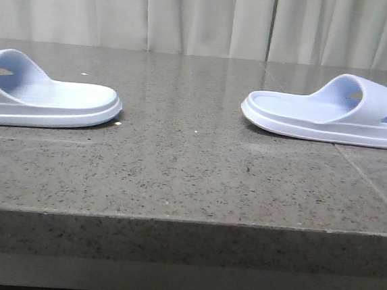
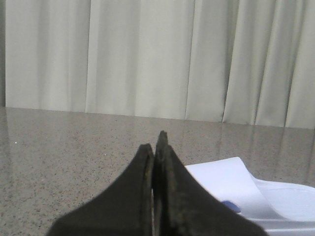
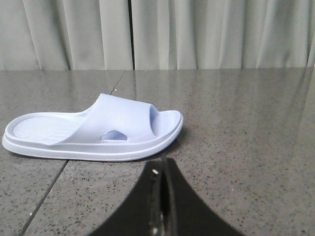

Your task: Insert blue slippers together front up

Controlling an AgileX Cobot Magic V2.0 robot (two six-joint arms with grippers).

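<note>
Left slipper (image 1: pixel 45 98) and right slipper (image 1: pixel 332 113) lie well apart on the table (image 1: pixel 177 177). Left gripper (image 2: pixel 156 147) and right gripper (image 3: pixel 165 169), fingers pressed together and empty, sit near their slippers.

A grey speckled stone table (image 1: pixel 178 164) fills the lower part of the frame, its front edge showing. Pale pleated curtains (image 1: pixel 204 17) hang across the top.
</note>
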